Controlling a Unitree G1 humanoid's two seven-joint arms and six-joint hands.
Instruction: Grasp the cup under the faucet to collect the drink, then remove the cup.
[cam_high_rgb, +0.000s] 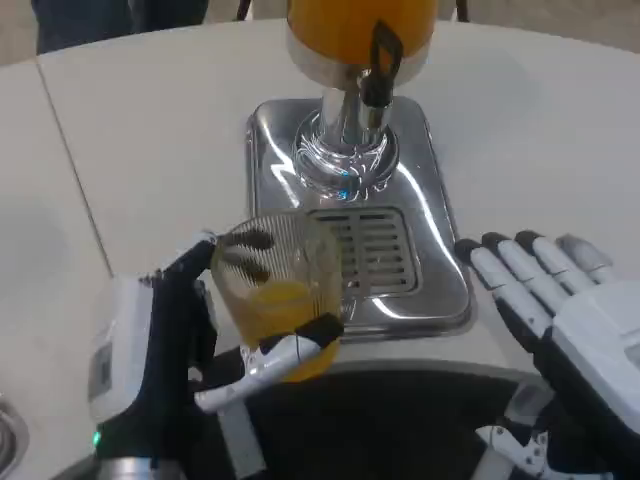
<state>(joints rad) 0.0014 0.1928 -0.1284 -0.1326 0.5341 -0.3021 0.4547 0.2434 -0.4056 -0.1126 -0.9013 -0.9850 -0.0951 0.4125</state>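
Cup (277, 295) being gripped by left robot hand (175, 350), seemingly part-full; tilting risks spilling juice; right robot hand (560, 310) spread, idling.

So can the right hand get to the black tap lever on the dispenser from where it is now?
Probably yes. The right hand is held open above the table beside the drip tray, with nothing between it and the tap lever. The left hand holds the cup off to the other side.

You see a ribbed clear-plastic cup (272, 290), a mirror-polished metal drip tray (440, 250), a glossy chrome faucet (381, 62), a matt white table (150, 130).
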